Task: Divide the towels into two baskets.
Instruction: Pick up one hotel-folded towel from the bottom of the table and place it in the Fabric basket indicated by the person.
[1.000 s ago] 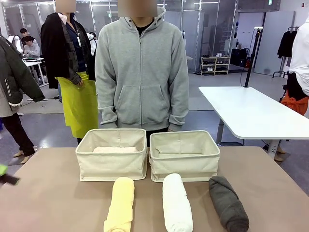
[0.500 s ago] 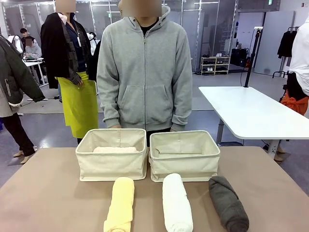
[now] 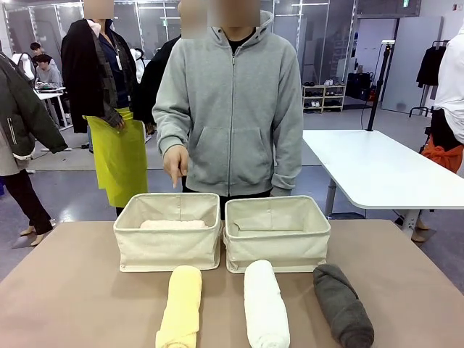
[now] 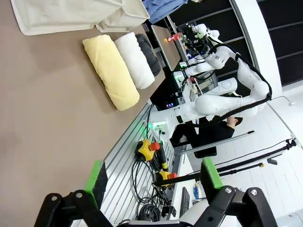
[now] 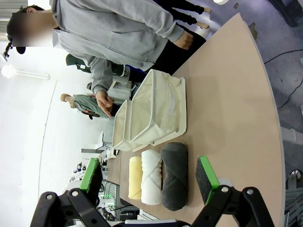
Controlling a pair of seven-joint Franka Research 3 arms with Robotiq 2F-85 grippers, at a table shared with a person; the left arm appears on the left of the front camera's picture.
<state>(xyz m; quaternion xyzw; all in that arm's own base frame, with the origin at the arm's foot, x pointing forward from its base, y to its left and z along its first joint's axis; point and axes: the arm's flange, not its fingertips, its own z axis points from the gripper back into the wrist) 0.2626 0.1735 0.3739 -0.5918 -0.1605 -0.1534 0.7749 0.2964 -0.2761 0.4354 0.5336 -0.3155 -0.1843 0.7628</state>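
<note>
Two cream baskets stand side by side at the far edge: the left basket point(image 3: 168, 243) holds the pale pink towel point(image 3: 172, 225), while inside the right basket point(image 3: 278, 243) I see no towel. In front of them lie the yellow towel point(image 3: 180, 306), the white towel point(image 3: 265, 304) and the dark grey towel point(image 3: 343, 304). My left gripper point(image 4: 155, 176) is open and off the table's side, far from the yellow towel point(image 4: 111, 71). Open too is my right gripper point(image 5: 149, 174), held high off the table's side, away from the dark grey towel point(image 5: 174, 175).
A person in a grey hoodie stands behind the baskets, one hand point(image 3: 175, 161) raised above the left basket. A white table point(image 3: 377, 170) stands at the back right. Bare tabletop point(image 3: 65, 290) lies left of the yellow towel.
The person has shifted right and lifted a hand over the left basket. A green pad at the front view's left edge one second ago has left the picture. The towels have not moved.
</note>
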